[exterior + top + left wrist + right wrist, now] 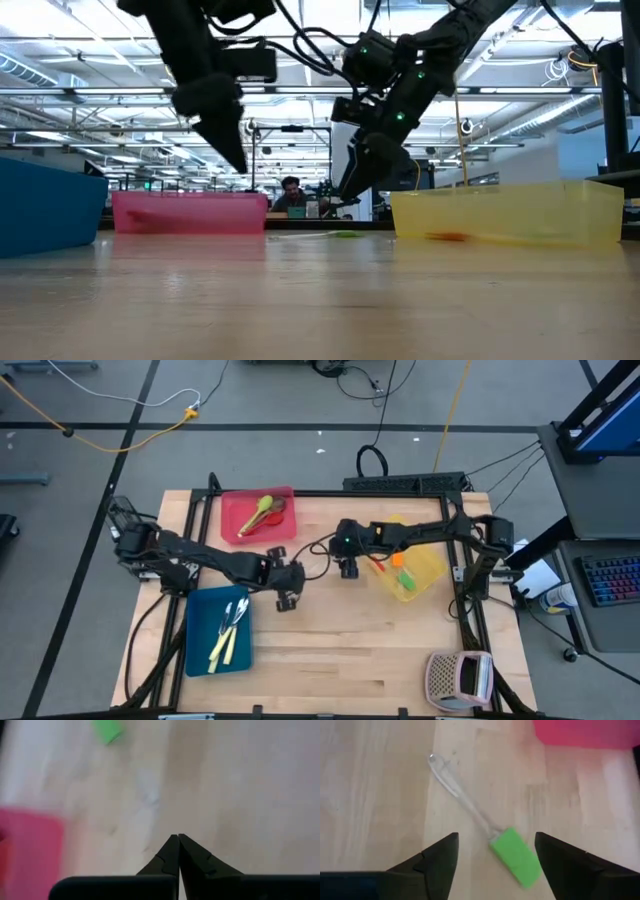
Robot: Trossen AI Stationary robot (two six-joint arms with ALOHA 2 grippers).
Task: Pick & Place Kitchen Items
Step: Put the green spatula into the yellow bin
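Observation:
A spatula with a green head (pixel 515 856) and a clear handle (pixel 451 781) lies flat on the bare wooden table, beside the red tray (pixel 585 732). Its head also shows in the low view (pixel 343 234) and the left wrist view (pixel 107 730). My right gripper (pixel 496 837) hangs open above it, one finger to each side of the head and clear of it; in the high view it is at mid-table (pixel 348 568). My left gripper (pixel 287 598) is shut and empty, raised over the table (pixel 235 160) (pixel 178 837) between the blue tray and the spatula.
The red tray (pixel 258 515) at the far left holds spoons. The blue tray (pixel 220 630) at the near left holds cream-handled knives. The yellow tray (pixel 412 572) on the right holds spatulas. A perforated box (pixel 460 678) stands at the near right corner. Bare wood lies in the near middle.

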